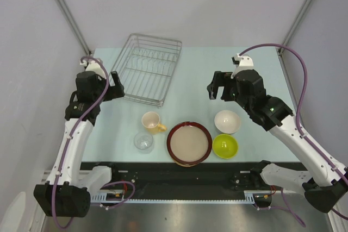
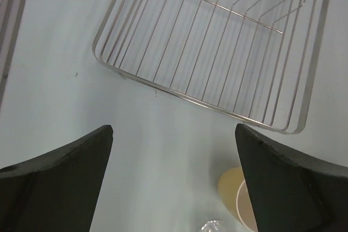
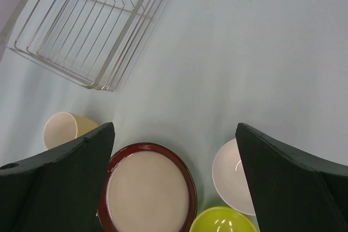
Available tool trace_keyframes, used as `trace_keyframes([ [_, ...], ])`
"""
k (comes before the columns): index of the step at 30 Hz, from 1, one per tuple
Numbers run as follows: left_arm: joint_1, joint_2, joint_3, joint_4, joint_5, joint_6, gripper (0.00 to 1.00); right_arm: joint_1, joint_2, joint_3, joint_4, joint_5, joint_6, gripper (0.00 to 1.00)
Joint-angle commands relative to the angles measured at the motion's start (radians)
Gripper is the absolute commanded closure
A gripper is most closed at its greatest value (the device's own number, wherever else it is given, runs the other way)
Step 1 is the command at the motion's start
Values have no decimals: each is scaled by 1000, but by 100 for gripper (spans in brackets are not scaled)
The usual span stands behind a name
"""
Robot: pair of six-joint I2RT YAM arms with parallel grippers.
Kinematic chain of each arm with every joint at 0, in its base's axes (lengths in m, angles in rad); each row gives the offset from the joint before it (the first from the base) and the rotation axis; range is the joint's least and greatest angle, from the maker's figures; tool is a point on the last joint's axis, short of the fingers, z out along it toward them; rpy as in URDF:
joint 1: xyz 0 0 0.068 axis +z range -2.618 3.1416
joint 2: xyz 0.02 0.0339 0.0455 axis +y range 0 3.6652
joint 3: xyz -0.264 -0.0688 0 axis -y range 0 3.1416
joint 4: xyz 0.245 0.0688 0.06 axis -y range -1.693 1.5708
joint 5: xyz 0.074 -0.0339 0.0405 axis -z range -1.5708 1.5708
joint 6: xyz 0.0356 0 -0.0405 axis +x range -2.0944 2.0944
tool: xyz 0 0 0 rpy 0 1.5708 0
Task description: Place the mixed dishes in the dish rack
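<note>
just near the dish rack (image 1: 145,69), yellow mug (image 1: 151,120) beside plate (image 1: 188,143)

The dish rack (image 2: 206,105) runs off the left wrist view's top edge. Near of it, the yellow mug (image 2: 231,188) is half hidden behind a finger (image 2: 288,183) of the left gripper (image 2: 174,129), and the clear glass (image 2: 215,225) is a sliver at the bottom edge. In the right wrist view, near of the rack, the right gripper (image 3: 175,126) covers part of the mug and white bowl (image 3: 231,175), and the bottom edge cuts the red-rimmed plate (image 3: 148,191) and lime-green bowl (image 3: 223,222).
</note>
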Motion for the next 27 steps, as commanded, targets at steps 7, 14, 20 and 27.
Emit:
trace_keyframes([
  [7,-5,204,34,83,-149,-201,8,6,-8,-2,44,12,15,0],
  [14,-5,378,91,52,-160,-265,8,6,-15,-22,43,23,15,0],
  [20,-5,488,135,73,-157,-276,9,6,8,-49,70,18,19,0],
  [27,-5,583,127,162,-126,-269,19,4,46,-52,95,13,7,0],
])
